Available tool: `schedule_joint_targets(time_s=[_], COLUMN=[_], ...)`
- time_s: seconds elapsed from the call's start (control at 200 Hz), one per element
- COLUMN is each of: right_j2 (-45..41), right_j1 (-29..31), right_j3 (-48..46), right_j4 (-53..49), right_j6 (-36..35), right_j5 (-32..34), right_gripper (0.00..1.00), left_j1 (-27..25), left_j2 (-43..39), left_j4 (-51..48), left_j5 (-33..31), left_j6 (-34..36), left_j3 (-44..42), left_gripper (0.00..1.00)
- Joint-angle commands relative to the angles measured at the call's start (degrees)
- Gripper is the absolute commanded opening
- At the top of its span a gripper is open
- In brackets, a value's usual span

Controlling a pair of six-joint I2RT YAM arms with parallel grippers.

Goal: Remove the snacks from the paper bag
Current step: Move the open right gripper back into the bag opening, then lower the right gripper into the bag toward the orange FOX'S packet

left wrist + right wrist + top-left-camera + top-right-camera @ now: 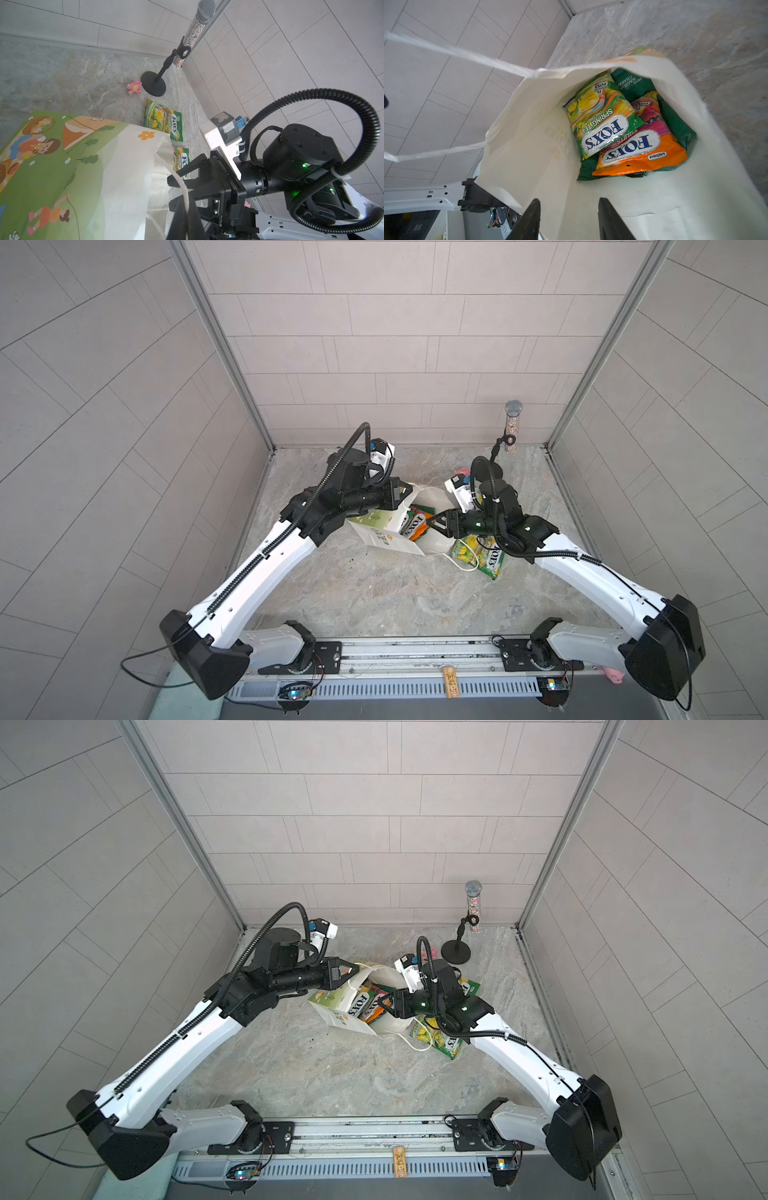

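**Q.** Which hand stood nearer the snacks, and which way did they lie from it?

**A.** The right hand (571,220), fingers apart and empty, was at the mouth of the paper bag (525,128). The packets lay straight ahead of it, deep inside against the bag's bottom. The topmost one, the green FOX'S packet (602,116), had its long axis running roughly along the line of reach, with its lettered end nearest the hand. In judgement, the coming move called for a deeper reach and a grip on that near short edge.

**Q.** And the left hand?

**A.** The left hand (404,493) was closed on the cord handle (456,53), which ran taut from the rim and kept the mouth open. In both top views it sat across the bag from the right hand.

**Q.** What did the container hold?

**A.** Three packets were inside. The green FOX'S packet overlapped the orange FOX'S packet (641,153), and both rested on the dark green chips bag (675,124). A second FOX'S packet (164,119) and a third FOX'S packet (181,162) lay out on the surface (374,593), near the bag on the right arm's side. By that count the task was judged to be under halfway done.
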Motion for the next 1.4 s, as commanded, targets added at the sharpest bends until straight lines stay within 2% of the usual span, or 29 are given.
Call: schedule_joint_targets(time_s=[0.0,0.105,0.32,0.515,0.695,1.016,1.396], right_j2=[0.2,1.4,4.5,7.3,9.3,13.7,18.5], right_j1=[1.7,3.4,6.8,8.3,8.9,10.2,10.2], right_j3=[0.0,0.1,0.5,-0.9,-2.6,-0.1,3.4], right_j4=[0.6,-1.2,-3.5,-2.4,2.1,0.8,1.3], right_j6=[-2.1,-3.5,-3.7,2.6,6.9,11.7,14.1], right_j5=[3.9,6.9,17.9,26.1,28.1,34.4,35.7], right_gripper=[0.46,0.45,0.4,0.37,0.34,0.3,0.29], left_j1=[0.1,0.1,0.1,0.1,0.1,0.1,0.1], left_j2=[-1.3,-1.2,-0.9,-1.0,-0.9,-0.7,-0.1], left_j4=[2.0,2.3,2.7,2.7,2.7,2.7,2.8], left_j5=[0.4,0.1,0.8,0.6,0.8,0.9,1.4], left_j6=[-0.2,-0.5,-0.9,-0.9,-1.0,-0.7,-0.6], left_j3=[-0.9,-1.2,-1.5,-1.7,-1.7,-1.8,-1.5], left_gripper=[0.0,0.0,0.0,0.0,0.0,0.0,0.0])
